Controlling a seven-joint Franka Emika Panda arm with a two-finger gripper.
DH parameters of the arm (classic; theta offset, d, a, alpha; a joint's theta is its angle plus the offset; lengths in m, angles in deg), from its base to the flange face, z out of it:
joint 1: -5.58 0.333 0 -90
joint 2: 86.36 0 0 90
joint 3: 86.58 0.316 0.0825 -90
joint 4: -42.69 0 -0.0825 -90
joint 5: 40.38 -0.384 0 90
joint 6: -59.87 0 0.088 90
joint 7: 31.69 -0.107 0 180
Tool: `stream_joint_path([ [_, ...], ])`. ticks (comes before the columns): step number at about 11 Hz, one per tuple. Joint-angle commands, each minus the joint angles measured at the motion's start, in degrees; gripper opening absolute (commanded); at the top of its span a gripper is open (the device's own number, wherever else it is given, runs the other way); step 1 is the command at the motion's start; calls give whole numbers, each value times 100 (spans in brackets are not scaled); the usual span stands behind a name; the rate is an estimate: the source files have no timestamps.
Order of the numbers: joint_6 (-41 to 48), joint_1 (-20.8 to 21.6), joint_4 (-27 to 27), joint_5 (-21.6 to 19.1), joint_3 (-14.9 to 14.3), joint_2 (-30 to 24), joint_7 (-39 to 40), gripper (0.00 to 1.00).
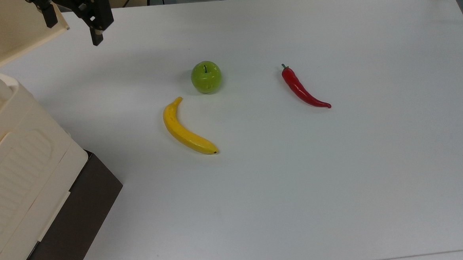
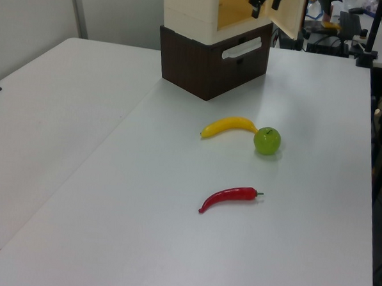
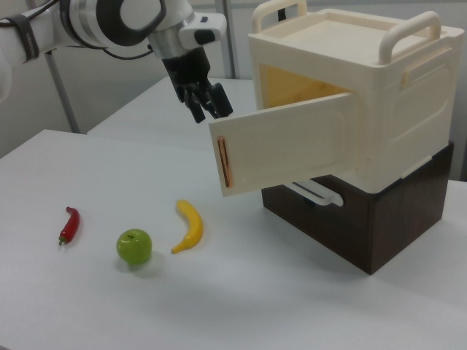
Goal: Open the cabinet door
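Swinging door, empty jaws

Hanging above the bench (image 1: 337,180) with jaws spread apart and holding nothing, the gripper (image 1: 73,25) sits by the free edge of the cabinet door (image 3: 284,146), a fingertip meeting the door's top edge in the right view. That door stands swung wide open from the cream cabinet (image 3: 365,95), its tan inner face (image 1: 8,26) at the top view's far left. Under the cabinet sits a dark brown drawer box (image 3: 372,219). Further out on the bench lie a green apple (image 1: 206,76), a banana (image 1: 184,128) just beside it, and a red chilli pepper (image 1: 302,88) well apart, to the top view's right.
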Motion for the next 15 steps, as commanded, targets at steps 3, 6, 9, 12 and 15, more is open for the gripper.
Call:
stream_joint_path([
  [3,492,-641,181,-337,-57,-138,826,100],
  [6,597,-677,190,-390,-49,-129,906,100],
  [9,597,-589,391,-750,39,-330,967,100],
  [12,562,-11,638,-786,57,-472,1038,100],
  [15,571,674,917,-663,40,-699,976,100],
])
